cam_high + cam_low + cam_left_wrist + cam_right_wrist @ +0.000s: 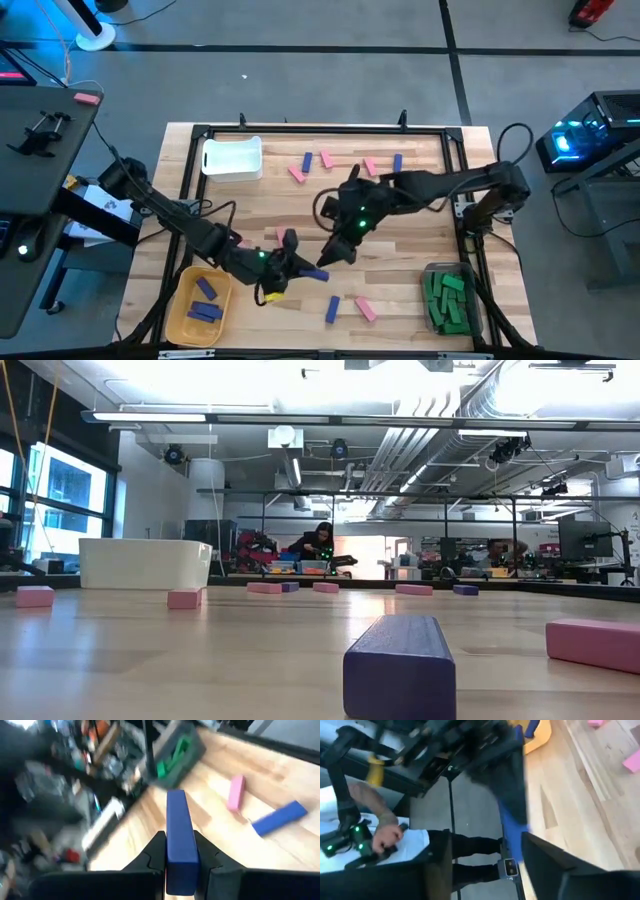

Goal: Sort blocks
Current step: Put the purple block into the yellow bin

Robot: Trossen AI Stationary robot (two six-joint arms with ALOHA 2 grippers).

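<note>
With my left end effector (181, 870) clamped on a blue block (179, 837), its long axis running straight out ahead, the yellow bin (178, 322) lies close by on my left side of the table (420, 230). My right end effector (338, 250) hovers nearby, seemingly parted.

Pale planked wood table (400, 220) — smooth, matt blocks (399, 665), glossy white bin (145, 563)

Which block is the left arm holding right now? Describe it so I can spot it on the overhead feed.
Start at the yellow bin at the table's near left corner and follow the left arm toward the middle. The left gripper has its jaws shut on a blue block. It is the only one off the wood; a second blue block lies loose beside a pink block.
</note>
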